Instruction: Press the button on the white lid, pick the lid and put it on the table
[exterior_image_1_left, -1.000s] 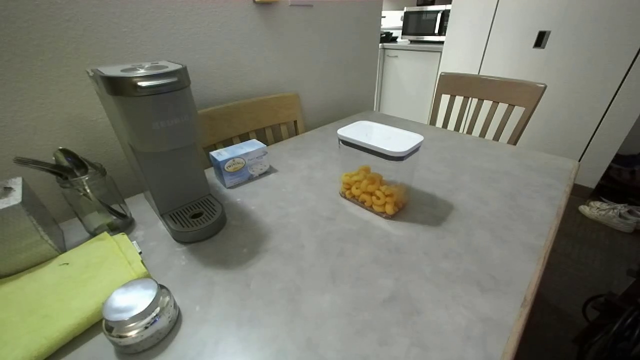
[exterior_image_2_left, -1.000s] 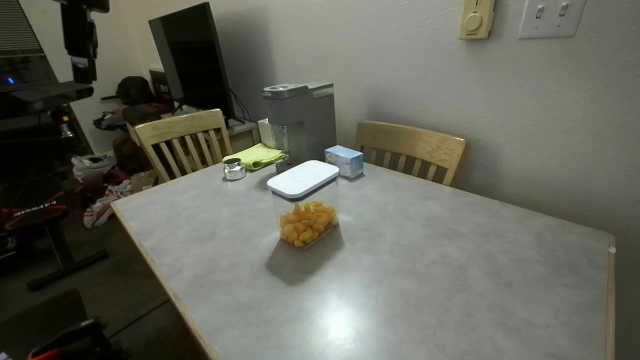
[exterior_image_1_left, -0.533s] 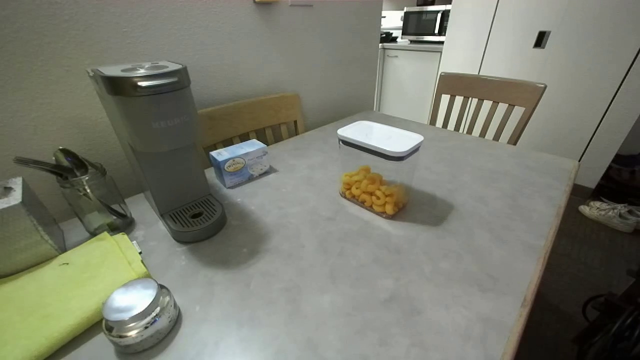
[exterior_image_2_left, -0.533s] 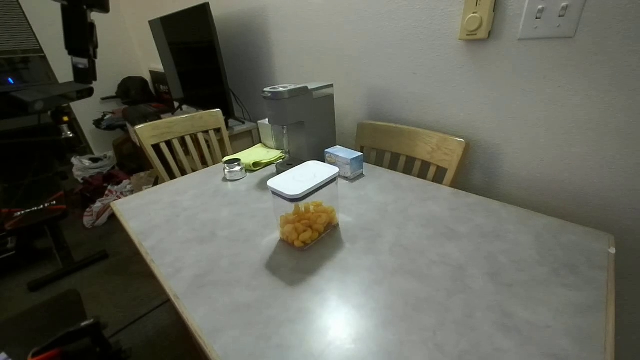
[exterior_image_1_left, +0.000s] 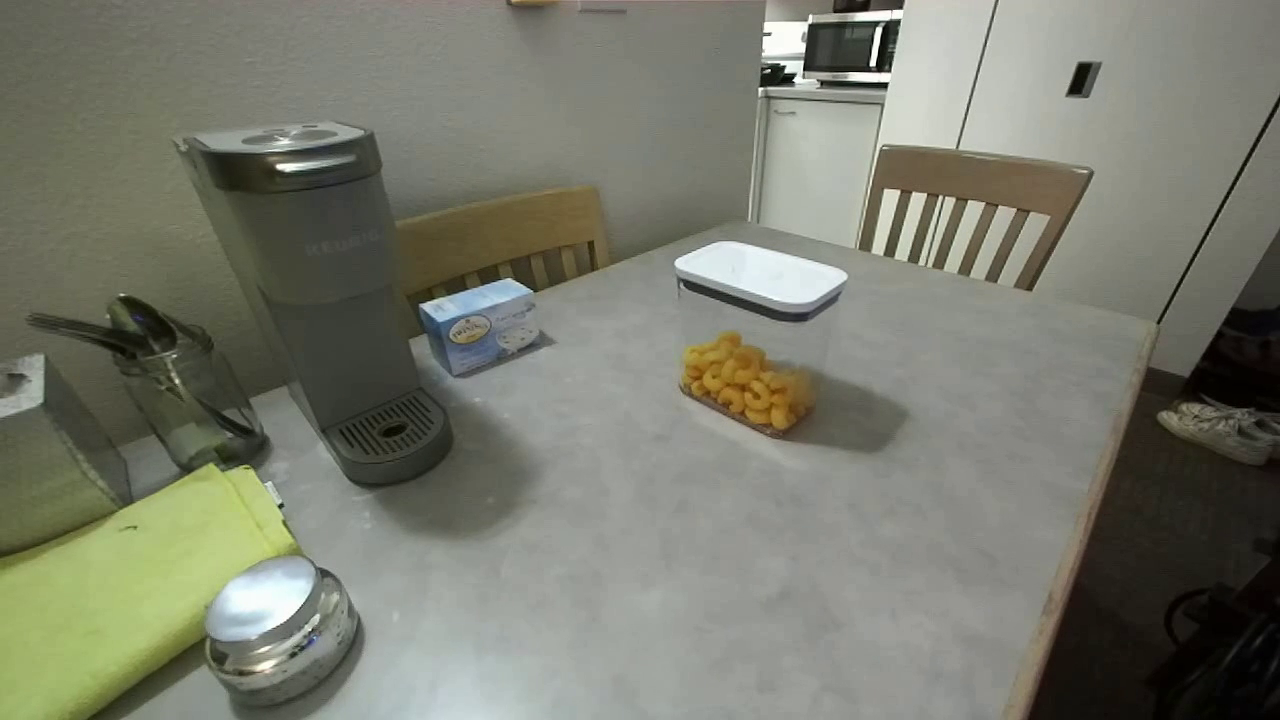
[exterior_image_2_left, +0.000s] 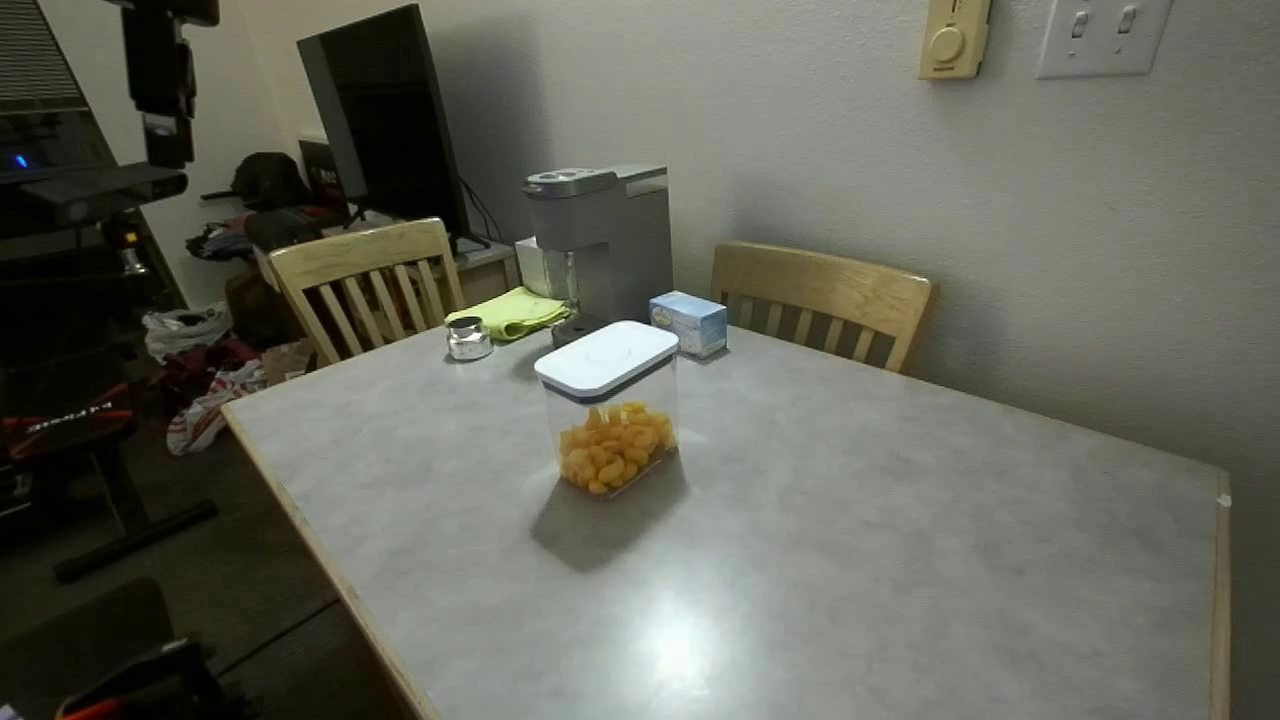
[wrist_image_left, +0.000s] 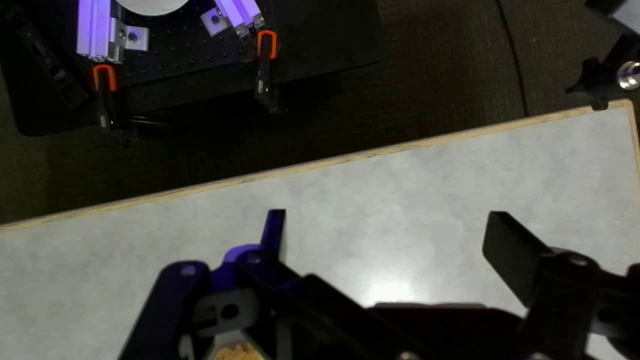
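The white lid (exterior_image_1_left: 760, 275) sits level on top of a clear container (exterior_image_1_left: 750, 390) of yellow food, seen in both exterior views. Only a faint round outline marks the button (exterior_image_2_left: 612, 348) at the lid's centre. Beneath stands the grey table (exterior_image_1_left: 640, 580). My gripper (wrist_image_left: 387, 225) appears in the wrist view, its two fingers wide apart with bare tabletop visible between them. It hangs over the table near an edge, holding nothing. A scrap of the yellow food (wrist_image_left: 237, 352) peeks out behind the left finger linkage; the lid itself is hardly discernible there.
A coffee maker (exterior_image_1_left: 320, 300), a blue tea box (exterior_image_1_left: 482, 327), a jar of cutlery (exterior_image_1_left: 195, 400), a yellow-green cloth (exterior_image_1_left: 130, 590) and a round silver-lidded jar (exterior_image_1_left: 280, 630) share the table. Wooden chairs (exterior_image_2_left: 820, 300) stand around it. The table edge (wrist_image_left: 300, 167) crosses the wrist view.
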